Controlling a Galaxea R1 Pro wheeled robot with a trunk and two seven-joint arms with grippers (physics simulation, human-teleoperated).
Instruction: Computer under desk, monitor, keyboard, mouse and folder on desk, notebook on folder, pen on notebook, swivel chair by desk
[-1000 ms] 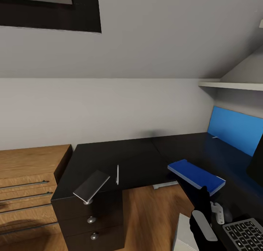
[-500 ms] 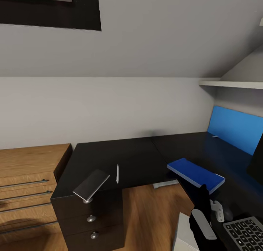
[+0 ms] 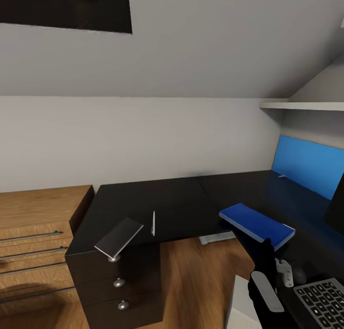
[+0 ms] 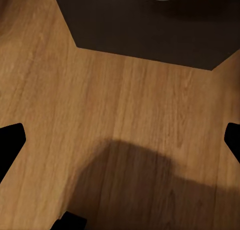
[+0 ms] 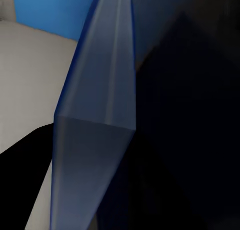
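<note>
The black desk runs along the wall and turns toward me at the right. A dark grey notebook lies at its front left edge, overhanging the drawers. A thin white pen lies beside it. The blue folder rests across the desk's inner corner, and its edge shows very close in the right wrist view. My right gripper is just in front of the folder's near corner; its fingers are too hidden to judge. The keyboard, small black mouse and monitor edge are at the right. My left gripper hangs open over the floor.
Wooden low drawers stand left of the desk's black drawer unit with silver knobs. A light grey computer top shows beside my right arm. A blue panel and a white shelf are on the right wall.
The whole picture has slid slightly, so the camera moved. The notebook, pen and folder keep their places on the desk. My right arm stays by the folder.
</note>
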